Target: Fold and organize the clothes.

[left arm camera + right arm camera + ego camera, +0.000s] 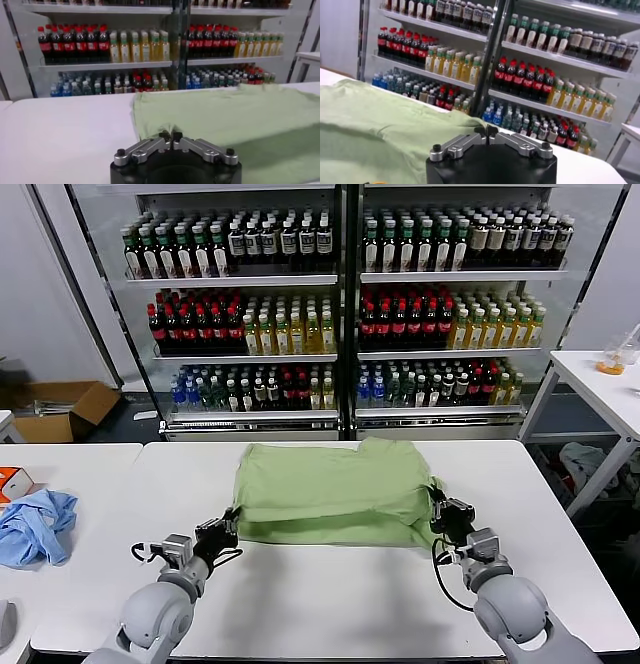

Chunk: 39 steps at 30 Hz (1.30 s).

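The light green shirt lies folded into a rough rectangle in the middle of the white table. My left gripper sits at its near left corner, low over the table. In the left wrist view this gripper is shut, with a pucker of the shirt pinched between its tips. My right gripper is at the shirt's right edge. In the right wrist view it looks shut, with the shirt's edge running up into its tips.
A crumpled light blue cloth and an orange box lie at the table's far left. A glass-fronted drinks cooler stands behind the table. A second white table stands at the right and a cardboard box on the floor at the left.
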Tool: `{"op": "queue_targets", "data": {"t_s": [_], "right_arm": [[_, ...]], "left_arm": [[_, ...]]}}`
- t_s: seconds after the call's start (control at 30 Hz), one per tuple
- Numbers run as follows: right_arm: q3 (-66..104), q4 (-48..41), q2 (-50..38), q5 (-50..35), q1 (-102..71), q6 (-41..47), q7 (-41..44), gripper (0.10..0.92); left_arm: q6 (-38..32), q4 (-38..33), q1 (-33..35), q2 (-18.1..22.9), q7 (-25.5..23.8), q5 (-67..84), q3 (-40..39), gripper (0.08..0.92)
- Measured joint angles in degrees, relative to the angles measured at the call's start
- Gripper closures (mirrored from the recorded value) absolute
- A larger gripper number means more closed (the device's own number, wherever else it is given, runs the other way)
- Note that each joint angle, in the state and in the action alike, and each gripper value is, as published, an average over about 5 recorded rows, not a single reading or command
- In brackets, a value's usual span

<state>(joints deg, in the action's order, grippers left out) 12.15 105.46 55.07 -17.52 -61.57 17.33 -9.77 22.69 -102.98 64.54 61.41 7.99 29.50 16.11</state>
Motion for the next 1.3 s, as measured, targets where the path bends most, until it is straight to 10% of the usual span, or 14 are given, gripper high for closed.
{"op": "queue_targets", "data": {"t_s": [0.2, 0.8, 1.07, 1.3], "right_arm": [[-0.5, -0.5, 0.8, 0.8, 0.1, 0.5, 0.6, 0.714], [6.8, 6.4, 3.0, -4.9, -10.6, 6.7, -2.8, 0.227], [7.5, 6.2, 4.3, -8.6, -12.3, 10.1, -4.4, 0.203], [6.4, 4.9, 4.9, -10.6, -11.5, 11.4, -4.8, 0.315]], "left_arm": [[-0.3, 2.4, -1.8, 0.7, 0.4, -0.6, -0.9, 0.858], [-1.0, 1.7, 1.4, 2.0, 1.4, -2.8, 0.7, 0.339], [-0.3, 3.4, 1.1, 2.1, 1.5, -2.9, 0.2, 0.188], [0.2, 5.4, 0.1, 2.1, 1.7, -2.9, -0.5, 0.338]]}}
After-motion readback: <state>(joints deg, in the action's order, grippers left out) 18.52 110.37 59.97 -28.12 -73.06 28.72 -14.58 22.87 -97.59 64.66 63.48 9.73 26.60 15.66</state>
